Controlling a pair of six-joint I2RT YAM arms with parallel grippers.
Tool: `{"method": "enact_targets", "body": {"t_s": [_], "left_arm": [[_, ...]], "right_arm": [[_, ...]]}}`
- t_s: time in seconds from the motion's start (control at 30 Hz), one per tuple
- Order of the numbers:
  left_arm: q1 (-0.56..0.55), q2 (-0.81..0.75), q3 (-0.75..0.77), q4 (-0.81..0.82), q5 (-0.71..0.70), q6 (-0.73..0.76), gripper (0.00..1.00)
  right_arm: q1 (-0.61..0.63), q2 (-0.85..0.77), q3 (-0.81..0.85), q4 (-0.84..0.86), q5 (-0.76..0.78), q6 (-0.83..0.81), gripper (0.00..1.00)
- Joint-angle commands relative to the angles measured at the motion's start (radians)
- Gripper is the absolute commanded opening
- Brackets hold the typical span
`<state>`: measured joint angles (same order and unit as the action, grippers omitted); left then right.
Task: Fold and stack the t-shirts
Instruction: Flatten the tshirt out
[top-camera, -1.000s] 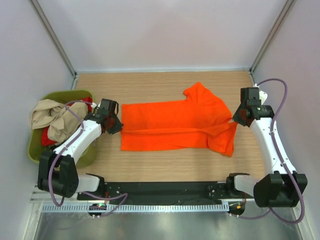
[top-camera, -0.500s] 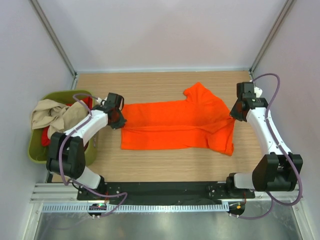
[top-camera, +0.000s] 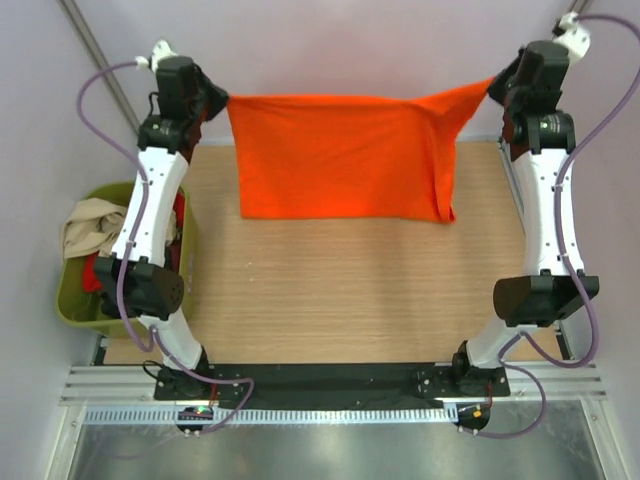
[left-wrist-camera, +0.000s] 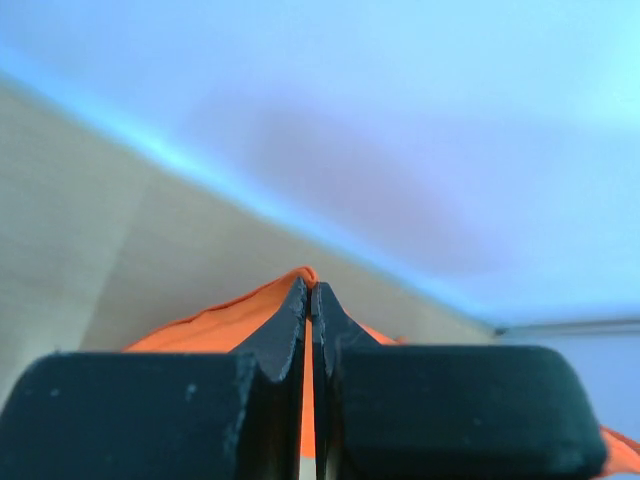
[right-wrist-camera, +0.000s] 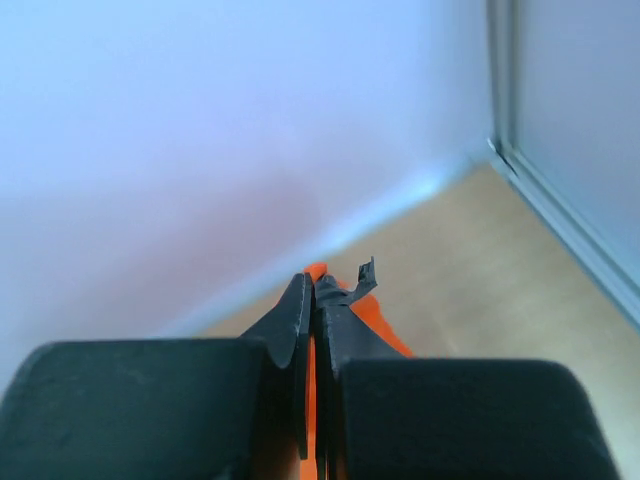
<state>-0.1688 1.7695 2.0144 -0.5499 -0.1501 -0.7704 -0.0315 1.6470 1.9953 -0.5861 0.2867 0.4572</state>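
The orange t-shirt hangs stretched in the air above the far half of the table, held by its two upper corners. My left gripper is shut on its left corner; orange cloth shows between the black fingers. Raised at the far right, my right gripper is shut on the other corner, with cloth pinched in its jaws. A sleeve droops at the shirt's right side. Beige and red t-shirts lie heaped in the green tub.
The olive-green tub stands at the left edge of the wooden table, beside the left arm. White walls close in the back and both sides, with metal posts at the corners. A black rail runs along the near edge.
Both arms have swung up and toward the back wall, lifting the orange t-shirt off the table so that it now hangs spread between the two grippers.
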Motion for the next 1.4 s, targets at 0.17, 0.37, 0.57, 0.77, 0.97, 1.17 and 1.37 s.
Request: {"method": "enact_targets", "body": {"t_s": [0.17, 0.37, 0.57, 0.77, 0.97, 1.17, 1.37], "left_arm": [[0.012, -0.114, 0.088, 0.175, 0.076, 0.032, 0.00], [0.014, -0.254, -0.242, 0.215, 0.092, 0.072, 0.00], [0.012, -0.470, -0.624, 0.200, 0.089, 0.053, 0.00], [0.011, -0.643, -0.995, 0.113, 0.075, 0.049, 0.00], [0.012, -0.709, -1.122, -0.028, 0.139, 0.082, 0.00], [0.011, -0.654, -1.160, -0.133, 0.156, 0.109, 0.00], [0.011, -0.582, -1.180, -0.147, 0.156, 0.111, 0.00]], "right_arm": [[-0.011, -0.067, 0.192, 0.261, -0.055, -0.114, 0.01], [-0.011, -0.232, -0.179, 0.284, -0.101, -0.149, 0.01], [-0.011, -0.426, -0.472, 0.068, -0.086, -0.123, 0.01], [-0.011, -0.546, -0.714, -0.242, 0.088, -0.003, 0.01], [-0.011, -0.603, -0.889, -0.423, -0.041, 0.083, 0.01], [-0.010, -0.725, -1.026, -0.435, -0.060, 0.096, 0.01], [-0.010, -0.681, -0.980, -0.429, -0.064, 0.098, 0.01]]}}
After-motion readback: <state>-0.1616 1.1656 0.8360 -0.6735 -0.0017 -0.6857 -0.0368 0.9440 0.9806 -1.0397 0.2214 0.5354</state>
